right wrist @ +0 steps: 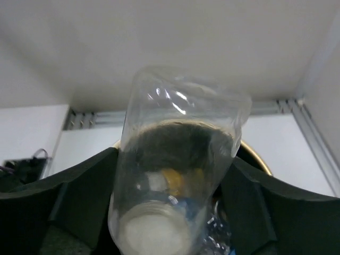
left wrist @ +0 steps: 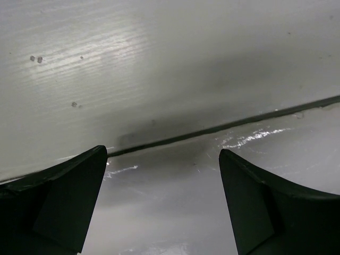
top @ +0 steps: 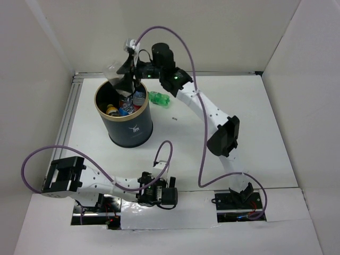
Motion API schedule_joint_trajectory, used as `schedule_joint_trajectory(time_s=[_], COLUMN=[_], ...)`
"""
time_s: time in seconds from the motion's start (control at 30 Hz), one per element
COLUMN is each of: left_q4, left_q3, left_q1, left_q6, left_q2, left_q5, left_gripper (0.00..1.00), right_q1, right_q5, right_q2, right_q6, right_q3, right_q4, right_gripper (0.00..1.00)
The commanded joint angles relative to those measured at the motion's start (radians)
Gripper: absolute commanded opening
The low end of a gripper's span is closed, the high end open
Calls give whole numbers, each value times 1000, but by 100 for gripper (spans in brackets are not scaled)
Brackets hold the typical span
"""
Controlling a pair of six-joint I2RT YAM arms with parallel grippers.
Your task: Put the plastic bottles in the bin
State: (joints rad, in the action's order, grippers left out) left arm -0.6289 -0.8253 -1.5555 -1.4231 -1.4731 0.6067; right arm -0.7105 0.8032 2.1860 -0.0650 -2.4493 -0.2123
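Note:
The black bin [top: 129, 130] with a gold-tan rim stands left of centre, with several bottles inside. My right gripper [top: 127, 76] is over the bin's far rim, opening around a clear plastic bottle [top: 118, 67]. In the right wrist view the clear bottle [right wrist: 178, 159] fills the gap between the fingers [right wrist: 79, 196], with the bin's rim [right wrist: 260, 159] behind it. A green bottle [top: 160, 99] lies on the table just right of the bin. My left gripper [left wrist: 162, 207] is open and empty, low near the table's front edge.
White walls close in the table on three sides. A metal rail [top: 69, 114] runs along the left edge. A dark seam [left wrist: 223, 126] crosses the surface ahead of the left fingers.

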Motion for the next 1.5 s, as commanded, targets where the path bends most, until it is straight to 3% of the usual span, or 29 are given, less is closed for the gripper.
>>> schedule_joint_trajectory(time_s=[0.0,0.1,0.27,0.37,0.5,0.53,0.63,0.7,0.73,0.77,0.87,1.1,1.47], left_q4=[-28,-8,1,1,1,1,1,1,1,1,1,1,1], left_q3=[-34,-25,-15,-15,12,24,43,43,52,52,52,19,-11], left_q1=[-29,-40,-40,-40,-40,-40,-40,-40,-40,-40,-40,-40,-40], left_q6=[-65,-86,-77,-65,-65,-65,-76,-85,-94,-94,-103,-112,-122], left_q2=[2,2,33,57,102,118,132,142,142,142,142,82,39], left_q5=[28,39,50,59,68,68,68,68,68,68,68,68,50], left_gripper=[99,99,99,99,99,99,99,99,99,99,99,99,99], right_q1=[2,11,88,167,291,330,351,352,352,352,342,312,270], right_q5=[-71,-98,-130,-142,-81,-62,-91,-117,-140,-160,-179,-259,-269], right_q2=[40,40,27,18,52,96,159,196,205,230,267,382,436], right_q6=[40,50,59,-28,-221,-269,-426,-443,-443,-443,-408,-368,-421], right_q3=[27,27,-13,7,65,52,7,19,33,33,33,42,122], right_q4=[1,23,56,56,16,-49,-140,-154,-154,-144,-144,-116,-182], right_gripper=[86,99,99,99,82,59,35,43,56,78,92,96,94])
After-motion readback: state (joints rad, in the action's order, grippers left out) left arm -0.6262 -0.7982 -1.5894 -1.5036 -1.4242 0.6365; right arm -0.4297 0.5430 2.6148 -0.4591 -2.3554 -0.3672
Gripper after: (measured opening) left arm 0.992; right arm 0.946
